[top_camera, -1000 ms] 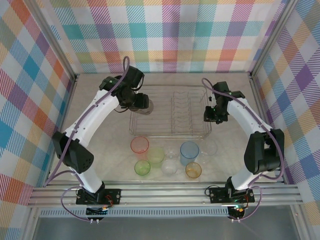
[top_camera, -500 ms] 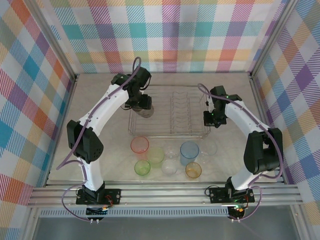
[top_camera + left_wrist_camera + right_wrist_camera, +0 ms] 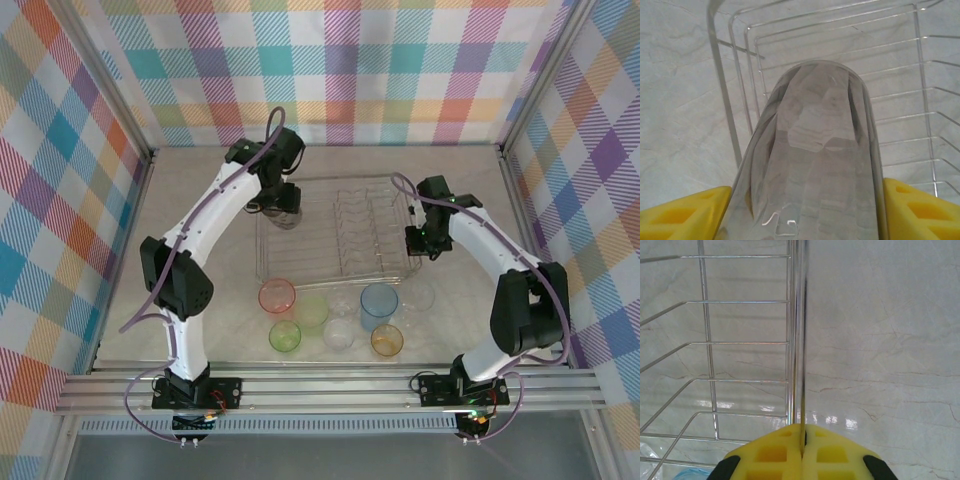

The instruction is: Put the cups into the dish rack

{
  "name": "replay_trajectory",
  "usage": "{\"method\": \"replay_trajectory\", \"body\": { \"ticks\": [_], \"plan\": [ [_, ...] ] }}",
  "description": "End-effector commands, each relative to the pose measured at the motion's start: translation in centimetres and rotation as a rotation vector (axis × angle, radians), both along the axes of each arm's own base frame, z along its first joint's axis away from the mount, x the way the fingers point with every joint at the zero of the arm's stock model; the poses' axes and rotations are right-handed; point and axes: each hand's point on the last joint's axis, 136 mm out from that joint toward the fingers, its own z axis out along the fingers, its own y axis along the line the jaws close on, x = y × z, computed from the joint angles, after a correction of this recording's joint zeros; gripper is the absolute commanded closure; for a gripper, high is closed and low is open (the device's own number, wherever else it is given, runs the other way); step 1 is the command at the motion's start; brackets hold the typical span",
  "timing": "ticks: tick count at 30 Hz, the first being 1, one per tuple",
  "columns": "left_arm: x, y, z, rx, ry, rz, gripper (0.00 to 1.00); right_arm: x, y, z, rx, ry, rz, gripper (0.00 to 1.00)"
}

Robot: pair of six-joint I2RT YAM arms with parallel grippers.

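The smoky grey cup (image 3: pixel 815 150), clamped in the left gripper (image 3: pixel 805 215) over the dish rack (image 3: pixel 335 270), could snag a wire and tip. The right gripper (image 3: pixel 802 442), pinched shut on the rack's rim, may slip.

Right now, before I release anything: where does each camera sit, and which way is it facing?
Top external: above and behind the bases, looking down on the table; left arm and right arm both reach the dish rack.
Left wrist: on the left arm, looking along its yellow fingers at the smoky cup held in the left jaws over the dish rack.
Right wrist: on the right arm, looking down past the shut right jaws, which pinch the dish rack's rim wire.
Shared: all three see the dish rack.
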Motion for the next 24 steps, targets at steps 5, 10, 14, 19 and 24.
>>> {"method": "replay_trajectory", "body": {
  "ticks": [5,10,14,19,24],
  "plan": [
    [0.6,0.8,-0.7,0.109,0.040,0.014,1.00,-3.3,0.0,-1.4,0.000,0.107,0.011,1.00],
    [0.8,0.5,-2.0,0.120,0.085,0.019,1.00,-3.6,-0.3,-1.6,-0.013,0.111,0.002,1.00],
    [1.2,0.5,-2.8,0.112,0.100,0.028,1.00,-3.6,-0.4,-1.6,-0.019,0.114,-0.002,0.99],
    [2.2,0.4,-3.5,0.091,0.102,0.037,1.00,-3.6,-0.5,-1.6,-0.024,0.116,-0.003,0.94],
    [3.2,0.5,-4.5,0.093,0.124,0.041,1.00,-3.8,-0.5,-1.6,-0.024,0.126,0.000,0.92]
  ]
}}
